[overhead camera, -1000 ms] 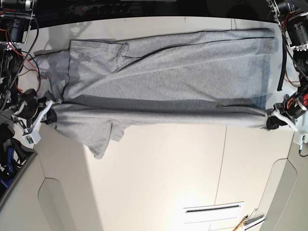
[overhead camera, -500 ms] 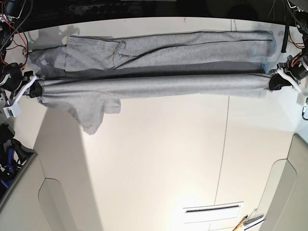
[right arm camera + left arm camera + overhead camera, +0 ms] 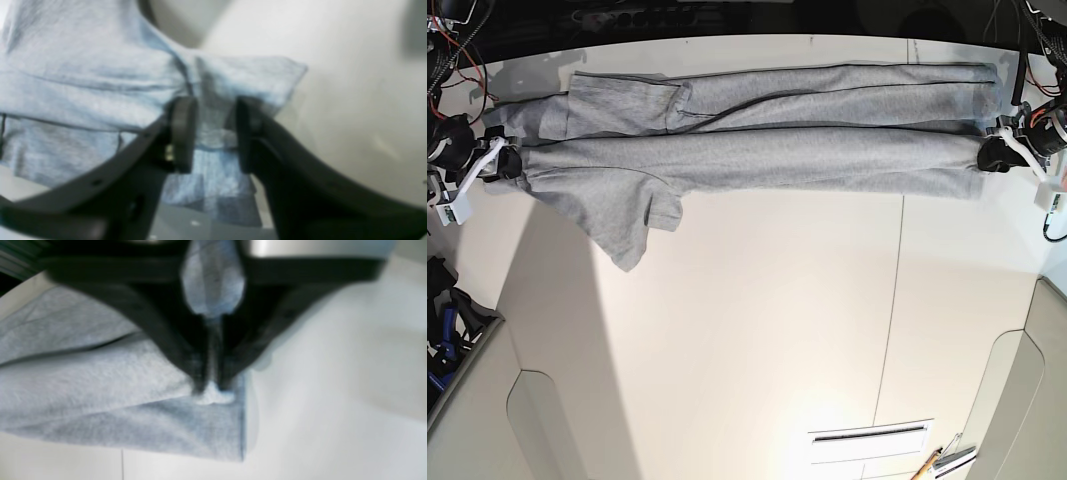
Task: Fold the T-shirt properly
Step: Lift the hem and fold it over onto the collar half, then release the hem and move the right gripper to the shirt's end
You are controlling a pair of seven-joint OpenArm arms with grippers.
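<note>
The grey T-shirt (image 3: 757,150) lies folded lengthwise into a long band along the far side of the table, plain side up. One sleeve (image 3: 622,220) sticks out toward me at the left. My left gripper (image 3: 989,157) is at the band's right end. In the left wrist view the left gripper (image 3: 210,388) has its fingers drawn together on a small pinch of the T-shirt (image 3: 100,390). My right gripper (image 3: 515,163) is at the left end. Seen from the right wrist, that gripper (image 3: 213,133) has its jaws apart, with the T-shirt (image 3: 83,86) lying between and behind them.
The white table (image 3: 757,330) has a seam running front to back right of centre. A white label (image 3: 867,438) and a pencil with small tools (image 3: 942,460) lie at the near right. Cables and blue gear (image 3: 447,310) crowd the left edge.
Both grippers carried the shirt's near edge toward the far side and laid it over the far half, making a narrower band. The right gripper's jaws have come apart.
</note>
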